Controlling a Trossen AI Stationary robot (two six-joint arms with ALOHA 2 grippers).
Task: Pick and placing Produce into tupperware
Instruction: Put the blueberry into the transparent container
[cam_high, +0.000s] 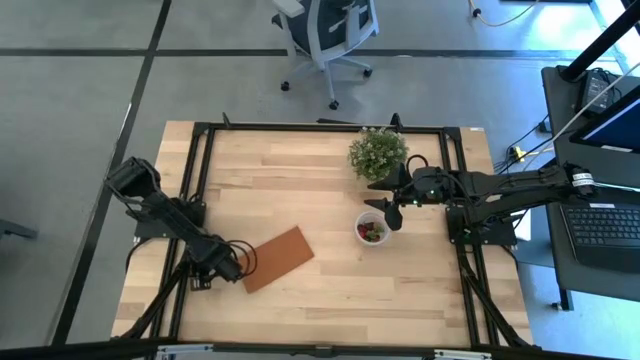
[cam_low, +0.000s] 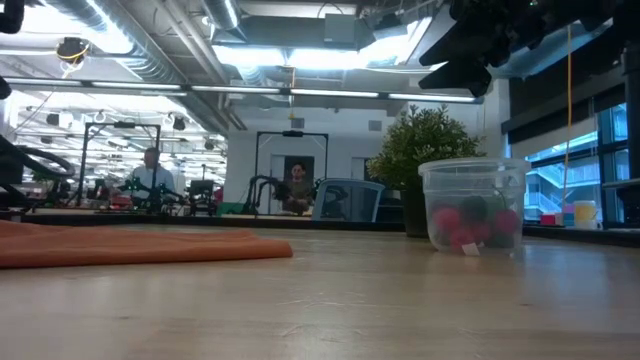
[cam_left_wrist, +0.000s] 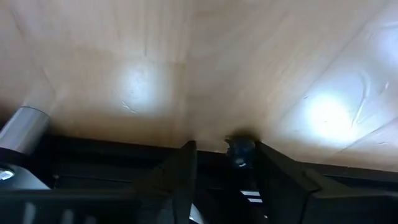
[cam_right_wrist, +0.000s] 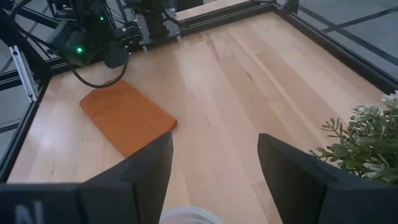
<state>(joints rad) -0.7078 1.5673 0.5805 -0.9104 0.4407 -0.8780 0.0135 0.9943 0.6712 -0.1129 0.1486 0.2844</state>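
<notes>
— Looking at the tupperware (cam_high: 372, 229), I see the produce (cam_low: 470, 226) already inside; no loose pieces show on the table (cam_high: 330, 290).
— And the grippers?
— The right gripper (cam_high: 390, 207) hangs just above the cup with fingers apart, empty. The left gripper (cam_high: 238, 262) rests near the table edge, fingers parted, empty.
— Orientation?
— The cup stands upright, its mouth facing up.

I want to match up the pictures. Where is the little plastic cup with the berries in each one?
High view: the cup sits right of centre, just under the right gripper.
Low view: it stands at the right, red and dark fruit inside.
Left wrist view: not in it.
Right wrist view: only a bit of its whitish rim at the bottom edge.
Shared landmark: the potted plant beside the cup.
</notes>
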